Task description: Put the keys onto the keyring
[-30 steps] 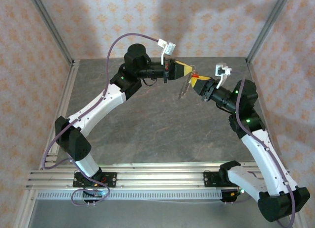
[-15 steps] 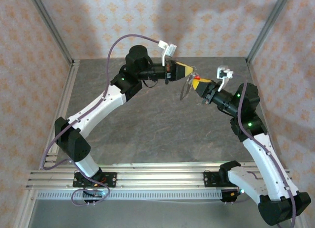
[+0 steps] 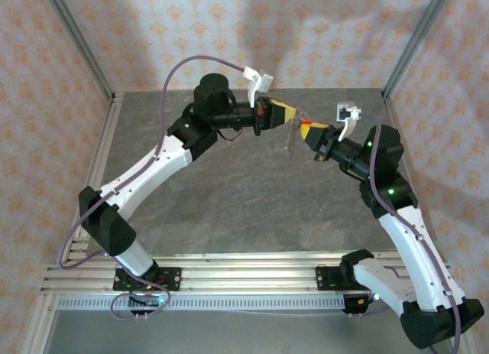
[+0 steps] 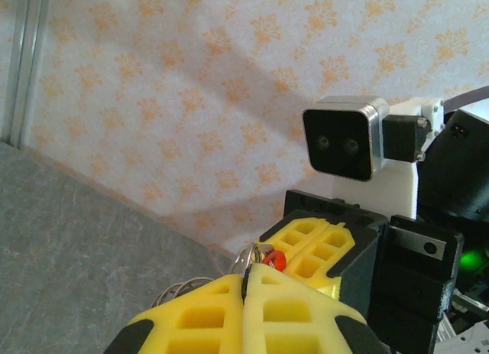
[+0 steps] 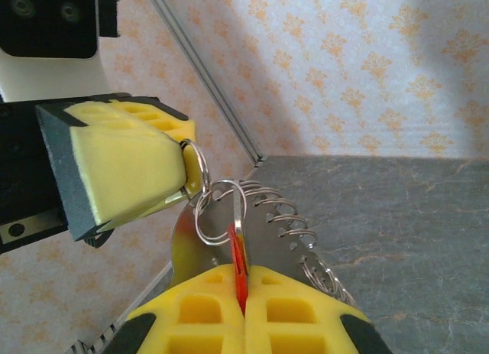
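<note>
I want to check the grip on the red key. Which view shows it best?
The right wrist view: the red key sits edge-on between the right gripper's closed fingers. Left wrist shows a red speck; top external a tiny dot.

I'm working in a lab test cell: a grey stone-patterned worktop point(image 3: 252, 201) boxed in by pale panels printed with orange motifs point(image 3: 321, 33), silver aluminium corner posts point(image 3: 78, 39), and a slotted aluminium mounting rail point(image 3: 244, 276).
</note>
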### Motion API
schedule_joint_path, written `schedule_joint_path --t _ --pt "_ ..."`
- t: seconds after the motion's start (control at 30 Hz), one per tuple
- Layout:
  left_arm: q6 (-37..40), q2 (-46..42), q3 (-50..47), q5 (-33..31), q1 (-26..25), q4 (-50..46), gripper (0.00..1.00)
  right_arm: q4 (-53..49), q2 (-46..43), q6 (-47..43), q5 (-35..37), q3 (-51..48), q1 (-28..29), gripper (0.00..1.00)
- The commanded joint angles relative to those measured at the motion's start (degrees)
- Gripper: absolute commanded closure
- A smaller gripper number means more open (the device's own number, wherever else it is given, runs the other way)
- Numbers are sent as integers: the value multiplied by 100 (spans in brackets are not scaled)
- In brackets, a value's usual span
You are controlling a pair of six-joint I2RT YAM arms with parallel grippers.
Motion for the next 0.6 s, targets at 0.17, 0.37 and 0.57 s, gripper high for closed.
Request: schedule_joint_path --t 0.17,0.37,0.57 --pt "330 -271 212 -211 49 -146 100 -182 362 -38 -82 609 -40 100" --pt "427 -194 331 -229 8 -304 100 -155 489 -2 -186 761 -33 100" --pt "484 -69 465 -237 -60 -446 100 -166 586 0 -296 845 42 100"
